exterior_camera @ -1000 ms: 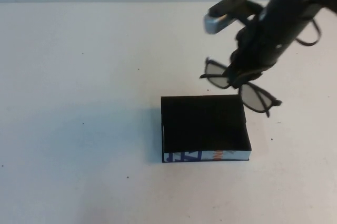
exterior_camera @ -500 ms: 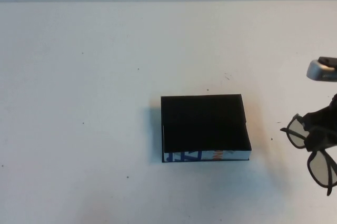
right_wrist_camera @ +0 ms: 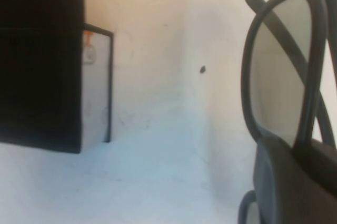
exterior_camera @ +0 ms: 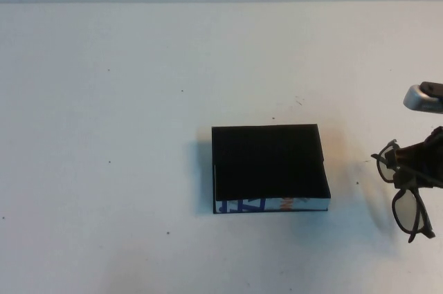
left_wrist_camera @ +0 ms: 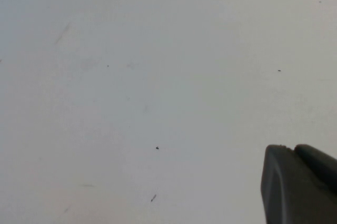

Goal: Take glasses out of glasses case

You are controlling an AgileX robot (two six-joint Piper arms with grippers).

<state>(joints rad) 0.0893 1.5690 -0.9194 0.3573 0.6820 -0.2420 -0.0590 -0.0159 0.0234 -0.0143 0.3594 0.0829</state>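
Observation:
The glasses case (exterior_camera: 270,167), a shallow black box with a white front edge and blue lettering, lies open and empty at the table's middle; it also shows in the right wrist view (right_wrist_camera: 47,60). My right gripper (exterior_camera: 410,169) is at the right edge of the high view, well right of the case, shut on the bridge of the dark-framed glasses (exterior_camera: 405,194). The glasses hang low over the table with one lens toward the front. In the right wrist view a lens (right_wrist_camera: 279,71) shows just beyond my fingers (right_wrist_camera: 287,182). My left gripper (left_wrist_camera: 300,182) is over bare table, out of the high view.
The white table (exterior_camera: 111,135) stretches around the case, marked only by small dark specks. The back edge of the table runs along the top of the high view.
My right gripper has carried the glasses from just behind the case out to the right side of the table, then lowered them a little. The case has not moved.

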